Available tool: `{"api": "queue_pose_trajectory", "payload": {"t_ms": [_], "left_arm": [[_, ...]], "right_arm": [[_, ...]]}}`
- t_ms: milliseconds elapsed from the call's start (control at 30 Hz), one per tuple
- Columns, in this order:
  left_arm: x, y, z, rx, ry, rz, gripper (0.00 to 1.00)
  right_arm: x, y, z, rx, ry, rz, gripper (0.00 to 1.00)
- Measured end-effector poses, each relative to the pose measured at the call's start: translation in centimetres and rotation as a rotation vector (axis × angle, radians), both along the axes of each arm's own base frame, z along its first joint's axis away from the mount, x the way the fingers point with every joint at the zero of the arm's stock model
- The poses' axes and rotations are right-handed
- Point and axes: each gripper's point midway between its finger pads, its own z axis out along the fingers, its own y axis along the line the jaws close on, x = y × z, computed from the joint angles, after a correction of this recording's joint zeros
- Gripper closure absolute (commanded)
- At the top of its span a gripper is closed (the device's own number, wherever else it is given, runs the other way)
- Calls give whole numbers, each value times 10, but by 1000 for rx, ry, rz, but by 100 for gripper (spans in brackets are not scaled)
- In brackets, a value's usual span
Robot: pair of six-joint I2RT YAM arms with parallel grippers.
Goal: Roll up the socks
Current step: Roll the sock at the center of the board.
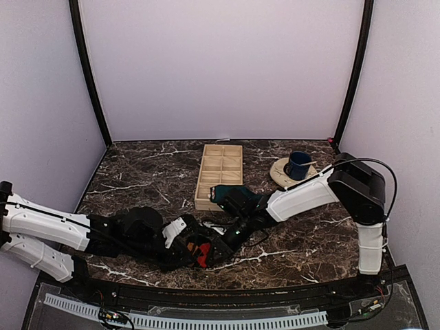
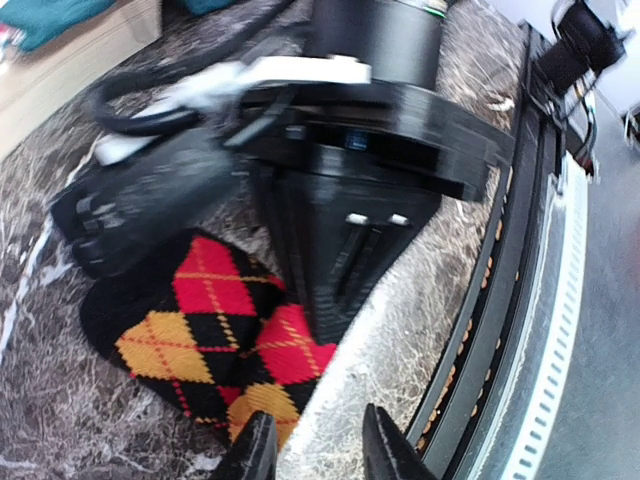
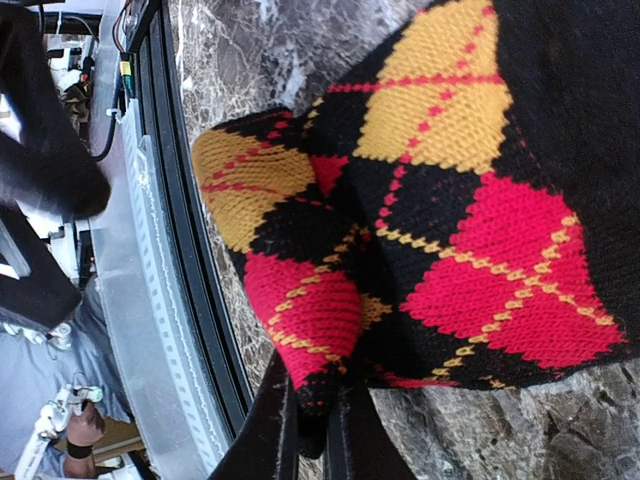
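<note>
The black sock with red and orange argyle diamonds (image 1: 201,251) lies bunched on the marble close to the table's front edge. My right gripper (image 3: 320,425) is shut on the sock's (image 3: 470,200) red tip, pinching the fabric between its fingers. The left gripper (image 2: 318,455) stands open just beside the sock (image 2: 200,330), with bare marble between its fingertips. Its left fingertip (image 2: 255,450) is over the sock's edge. The right gripper's black body (image 2: 340,250) is held clear of the sock. The teal green sock (image 1: 221,193) lies by the wooden tray, partly hidden by the right arm.
A wooden compartment tray (image 1: 220,172) stands at the back middle. A dark blue mug (image 1: 299,165) sits on a round coaster at the back right. The table's black front rail (image 2: 510,300) runs close by both grippers.
</note>
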Motion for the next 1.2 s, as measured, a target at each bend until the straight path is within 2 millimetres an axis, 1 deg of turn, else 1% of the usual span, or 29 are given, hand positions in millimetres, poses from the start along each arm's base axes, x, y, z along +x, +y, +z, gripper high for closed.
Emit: {"api": "queue_pose_trajectory", "payload": {"t_ms": [167, 333, 433, 533, 600, 900, 1200], "left_arm": [[-13, -5, -6, 55, -86, -61, 70], [-23, -15, -25, 189, -175, -121, 67], [-23, -18, -35, 264, -234, -133, 65], [-20, -15, -40, 324, -299, -125, 63], [-17, -12, -40, 347, -335, -111, 61], [-1, -2, -31, 404, -456, -58, 59], [-2, -1, -33, 424, -471, -78, 58]], "right_arm": [[-1, -1, -2, -6, 34, -3, 100], [-1, -1, -2, -5, 57, -4, 100], [0, -1, -1, -4, 63, -6, 100], [1, 0, 0, -2, 65, -7, 100], [0, 0, 0, -1, 68, -7, 100], [-1, 0, -1, -4, 84, 0, 100], [0, -1, 1, -9, 101, 0, 100]]}}
